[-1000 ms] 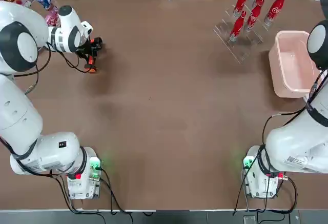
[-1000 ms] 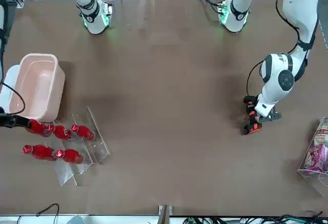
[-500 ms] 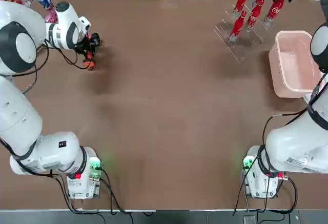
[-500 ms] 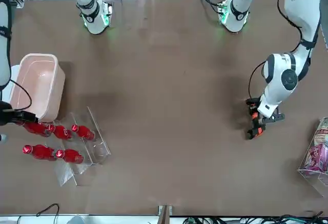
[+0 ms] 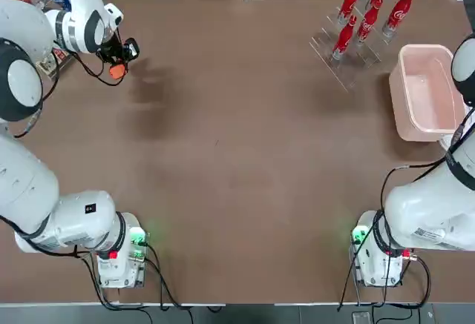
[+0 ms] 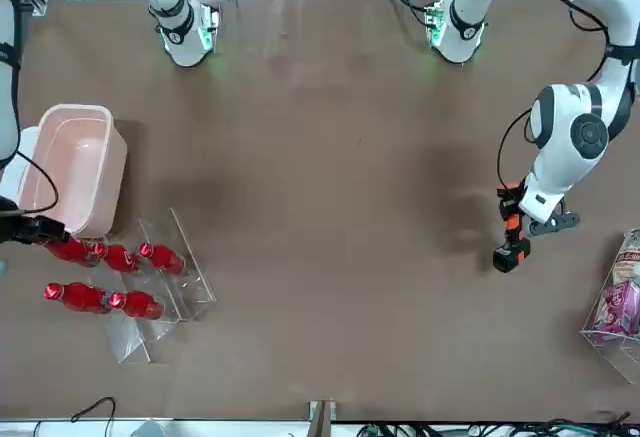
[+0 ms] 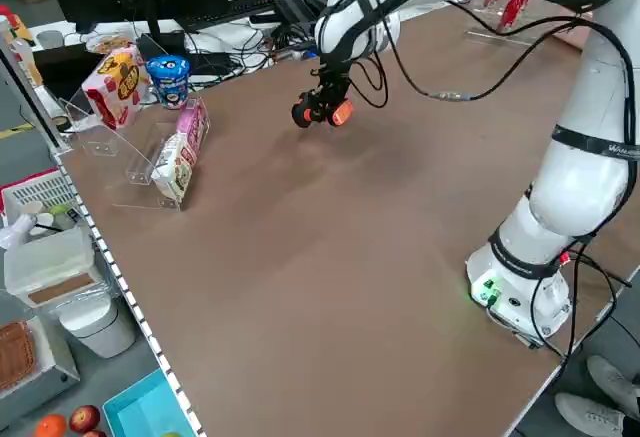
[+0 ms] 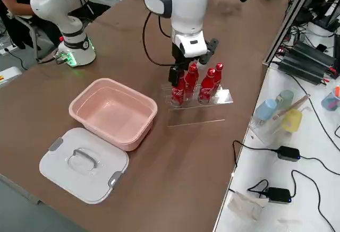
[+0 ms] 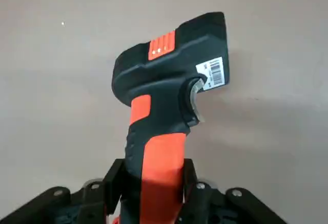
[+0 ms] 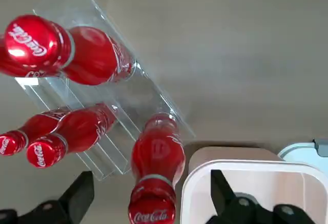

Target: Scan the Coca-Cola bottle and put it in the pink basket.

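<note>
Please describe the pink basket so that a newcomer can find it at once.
On the table's right side, beside the clear rack of red bottles, find the pale pink open tub. It has rounded corners; its neighbour, the flat whitish lid, carries a handle.

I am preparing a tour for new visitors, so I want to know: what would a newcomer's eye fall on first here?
Probably the five red bottles in the clear rack, at the far right of the table. Close by is the pink basket, with the open right gripper over the bottles. At the far left, the left gripper holds a black and orange scanner.
</note>
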